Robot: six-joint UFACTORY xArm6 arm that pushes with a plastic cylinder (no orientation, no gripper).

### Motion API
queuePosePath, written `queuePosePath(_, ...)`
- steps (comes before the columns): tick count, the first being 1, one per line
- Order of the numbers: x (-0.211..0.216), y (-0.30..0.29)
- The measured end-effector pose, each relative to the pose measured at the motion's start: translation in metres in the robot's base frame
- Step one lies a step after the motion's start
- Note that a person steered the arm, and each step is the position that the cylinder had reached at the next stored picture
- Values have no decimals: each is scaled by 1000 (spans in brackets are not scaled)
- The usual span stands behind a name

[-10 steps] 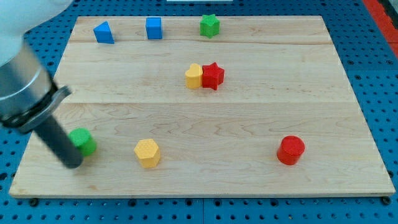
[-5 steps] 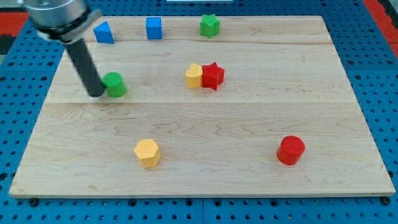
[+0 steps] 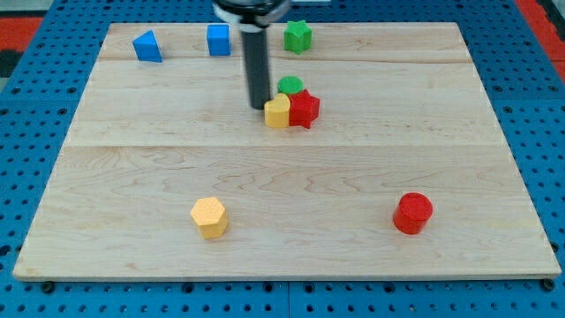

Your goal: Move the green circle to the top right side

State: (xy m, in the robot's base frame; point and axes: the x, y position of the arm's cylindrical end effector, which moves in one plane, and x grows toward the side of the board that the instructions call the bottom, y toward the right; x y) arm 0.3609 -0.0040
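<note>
The green circle (image 3: pixel 290 86) sits near the board's upper middle, touching the top of a yellow block (image 3: pixel 277 112) and a red star (image 3: pixel 304 109). My tip (image 3: pixel 258 106) stands just left of the green circle and at the yellow block's upper left edge. The rod rises from there to the view's top edge.
A green star (image 3: pixel 298 35), a blue cube (image 3: pixel 218 40) and a blue triangular block (image 3: pixel 147 46) line the board's top edge. A yellow hexagon (image 3: pixel 210 217) lies at the bottom left of centre, a red cylinder (image 3: pixel 412 213) at the bottom right.
My tip has swept from the lower left up and to the right, pushing the green circle across the board until it rests against the yellow block and red star.
</note>
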Motion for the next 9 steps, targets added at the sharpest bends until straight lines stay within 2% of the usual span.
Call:
queuePosePath(3,-51,91)
queuePosePath(4,-34,110)
queuePosePath(5,-41,133)
queuePosePath(6,-88,151)
queuePosePath(7,-116,158)
queuePosePath(9,-73,171)
